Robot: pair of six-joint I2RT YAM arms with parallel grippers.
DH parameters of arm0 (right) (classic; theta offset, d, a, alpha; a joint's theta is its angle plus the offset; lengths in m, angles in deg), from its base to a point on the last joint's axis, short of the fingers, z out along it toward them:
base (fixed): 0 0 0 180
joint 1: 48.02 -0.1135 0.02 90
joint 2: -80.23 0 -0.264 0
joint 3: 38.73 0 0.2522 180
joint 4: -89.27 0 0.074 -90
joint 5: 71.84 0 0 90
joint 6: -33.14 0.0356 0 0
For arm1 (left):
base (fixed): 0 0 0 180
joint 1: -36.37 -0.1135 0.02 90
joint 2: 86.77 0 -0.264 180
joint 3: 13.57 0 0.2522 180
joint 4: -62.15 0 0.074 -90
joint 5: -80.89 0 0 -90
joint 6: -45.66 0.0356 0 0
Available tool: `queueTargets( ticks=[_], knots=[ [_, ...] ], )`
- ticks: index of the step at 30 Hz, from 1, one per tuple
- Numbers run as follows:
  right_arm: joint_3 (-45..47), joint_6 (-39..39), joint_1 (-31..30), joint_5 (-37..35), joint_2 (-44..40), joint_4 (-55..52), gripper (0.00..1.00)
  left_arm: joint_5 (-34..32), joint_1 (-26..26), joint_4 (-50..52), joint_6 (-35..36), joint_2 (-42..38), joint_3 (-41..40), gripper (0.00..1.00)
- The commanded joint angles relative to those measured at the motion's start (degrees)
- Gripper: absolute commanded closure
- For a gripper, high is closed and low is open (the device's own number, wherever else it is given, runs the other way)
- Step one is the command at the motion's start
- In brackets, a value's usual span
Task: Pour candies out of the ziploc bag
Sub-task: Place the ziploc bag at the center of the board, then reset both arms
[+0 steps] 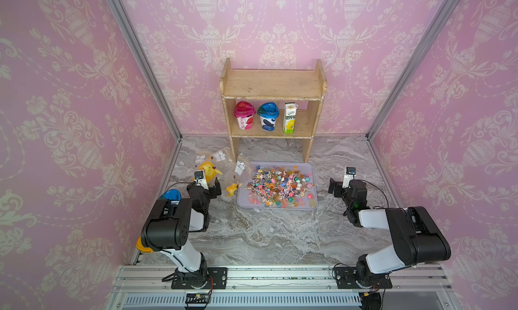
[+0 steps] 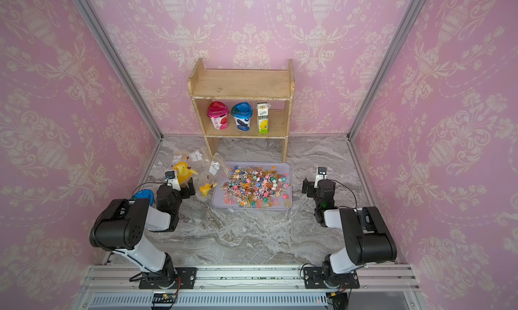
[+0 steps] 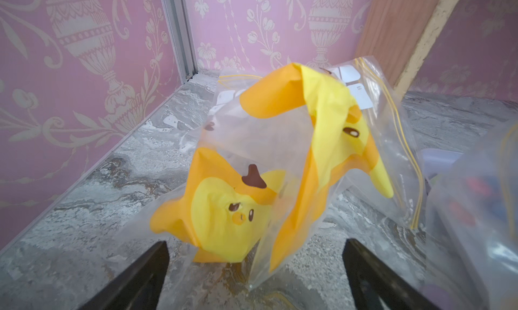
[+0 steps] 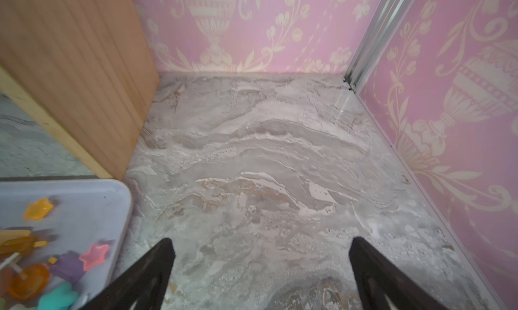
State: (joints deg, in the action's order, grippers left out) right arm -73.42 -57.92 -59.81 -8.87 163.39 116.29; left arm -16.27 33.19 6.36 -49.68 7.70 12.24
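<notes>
The candies (image 1: 280,186) lie heaped in a lavender tray (image 1: 277,206) in both top views, candies (image 2: 256,186) spread across it. Some candies (image 4: 94,256) show at the tray's corner (image 4: 84,193) in the right wrist view. A clear ziploc bag (image 1: 213,165) printed with yellow cartoon figures lies crumpled left of the tray. My left gripper (image 3: 256,242) is open, and a corner of the ziploc bag (image 3: 280,168) rests on the table between its fingers, unpinched. My right gripper (image 4: 262,240) stands open over bare marble, right of the tray, holding nothing.
A wooden shelf (image 1: 273,98) stands behind the tray with two yogurt cups and a carton on it. A second clear bag (image 1: 238,174) leans against the tray's left edge. A blue lid (image 1: 170,195) lies by the left wall. Pink walls close three sides.
</notes>
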Motion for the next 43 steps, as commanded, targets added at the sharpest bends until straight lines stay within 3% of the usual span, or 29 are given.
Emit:
queueTargets(
  ticks=[1, 3, 5, 7, 9, 10, 12, 13, 20, 31, 37, 43],
  knots=[
    [-10.29, 2.35, 5.34, 10.81, 2.50, -9.71, 0.00, 0.32, 0.28, -1.70, 1.50, -1.19, 0.62, 0.01],
    [-16.34, 3.96, 8.77, 17.28, 5.16, -18.47, 0.00, 0.07, -0.07, -1.57, 1.57, 0.87, 2.69, 0.01],
    [-14.51, 2.74, 8.43, 18.83, 4.21, -16.22, 0.00, 1.07, -0.07, 7.31, 1.44, -1.18, 5.33, 0.01],
    [-1.72, 2.54, 7.59, 17.20, -0.08, 2.78, 0.00, 1.29, -0.08, 8.05, 1.44, -1.46, 5.69, 0.01],
    [7.25, 3.82, 7.89, 13.64, 4.35, 26.06, 0.00, 1.76, -0.07, 0.14, 2.18, 0.12, 2.93, 0.01],
    [6.19, 3.83, 7.69, 12.79, 4.54, 23.84, 0.00, 1.96, -0.01, -2.89, 2.18, 0.27, 1.16, 0.01],
    [-1.68, 3.24, 7.69, 16.54, 1.91, 4.25, 0.00, 2.56, 0.01, -8.98, 2.35, 1.41, -1.18, 0.01],
    [-0.68, 3.92, 9.28, 19.38, 3.05, 7.73, 0.00, 2.44, 0.02, -9.57, 2.31, 1.83, -1.23, 0.01],
    [-0.83, 4.66, 9.69, 18.43, 2.55, 6.60, 0.00, 3.78, 0.04, 8.13, 2.70, -1.06, 6.05, 0.01],
    [-0.95, 4.58, 9.67, 18.41, 2.51, 6.51, 0.00, 7.47, 0.06, 5.27, 4.00, -0.44, 5.09, 0.01],
    [-0.94, 4.61, 9.68, 18.41, 2.50, 6.52, 0.00, 11.83, 0.00, 12.04, 5.07, -1.14, 8.09, 0.01],
    [-0.92, 4.66, 9.68, 18.42, 2.46, 6.51, 0.00, 9.62, -0.65, 12.05, 3.67, -0.74, 8.52, 0.01]
  ],
)
